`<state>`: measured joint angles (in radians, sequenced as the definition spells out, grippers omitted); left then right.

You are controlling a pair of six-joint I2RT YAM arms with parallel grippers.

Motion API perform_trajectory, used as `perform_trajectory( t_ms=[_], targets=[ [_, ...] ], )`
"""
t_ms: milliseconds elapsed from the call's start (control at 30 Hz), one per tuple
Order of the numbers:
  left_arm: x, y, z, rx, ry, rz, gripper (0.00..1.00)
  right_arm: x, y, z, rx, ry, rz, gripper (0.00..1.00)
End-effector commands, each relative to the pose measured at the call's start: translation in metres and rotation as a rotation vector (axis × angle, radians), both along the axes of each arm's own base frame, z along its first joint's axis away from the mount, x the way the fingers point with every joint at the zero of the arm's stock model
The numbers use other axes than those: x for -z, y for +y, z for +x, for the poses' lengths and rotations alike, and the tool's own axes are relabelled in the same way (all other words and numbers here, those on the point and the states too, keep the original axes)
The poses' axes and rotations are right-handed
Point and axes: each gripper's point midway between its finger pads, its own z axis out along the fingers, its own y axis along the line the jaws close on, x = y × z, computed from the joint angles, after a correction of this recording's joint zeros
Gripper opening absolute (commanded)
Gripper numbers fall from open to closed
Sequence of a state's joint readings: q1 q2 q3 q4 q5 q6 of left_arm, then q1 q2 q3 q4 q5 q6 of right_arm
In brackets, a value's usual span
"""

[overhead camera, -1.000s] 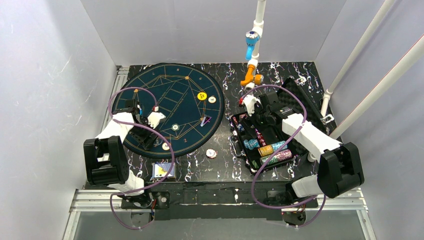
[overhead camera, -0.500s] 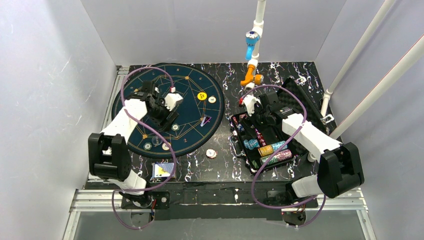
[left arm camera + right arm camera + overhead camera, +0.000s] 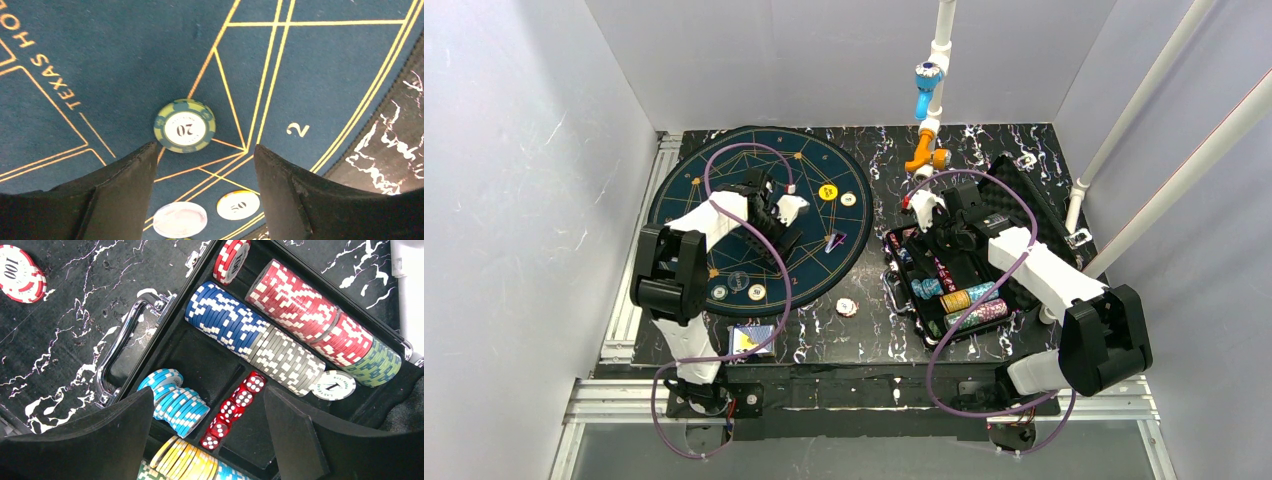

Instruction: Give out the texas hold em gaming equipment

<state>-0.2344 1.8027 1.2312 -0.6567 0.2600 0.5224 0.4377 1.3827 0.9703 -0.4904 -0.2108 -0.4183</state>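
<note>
Top external: the left jaws hang over the round mat [image 3: 724,170] at 10 o'clock on the counter [image 3: 874,150]; the right jaws hang over the open case [image 3: 1036,200] at 3 o'clock.

Left wrist: jaws apart, empty; a 20 chip [image 3: 185,125] lies on the mat at 12 o'clock, a 50 chip [image 3: 238,205] at 6 o'clock.

Right wrist: jaws apart, empty, above the red dice.

Step in hand, by judgement: chip placement on the mat. The next move calls for the left jaws to descend and clamp one chip.
</note>
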Motion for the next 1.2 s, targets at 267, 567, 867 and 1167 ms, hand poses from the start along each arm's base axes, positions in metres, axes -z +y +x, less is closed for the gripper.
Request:
perform_trajectory(
  t_ms=[267,567,867,1167],
  targets=[
    [0.004,-0.004,0.023,-0.008,-0.032,0.021,0.6,-0.012,0.002,0.005,0.002,-0.039,0.032,0.89],
    [0.004,-0.002,0.021,-0.001,-0.039,0.032,0.4,-0.012,0.002,0.005,0.002,-0.04,0.032,0.89],
    [-0.022,-0.01,0.022,-0.011,-0.056,-0.027,0.35,-0.013,0.002,0.005,0.002,-0.041,0.033,0.89],
    [-0.045,-0.009,0.025,-0.035,-0.067,-0.066,0.34,-0.014,0.003,0.005,0.0,-0.044,0.035,0.89]
  ],
)
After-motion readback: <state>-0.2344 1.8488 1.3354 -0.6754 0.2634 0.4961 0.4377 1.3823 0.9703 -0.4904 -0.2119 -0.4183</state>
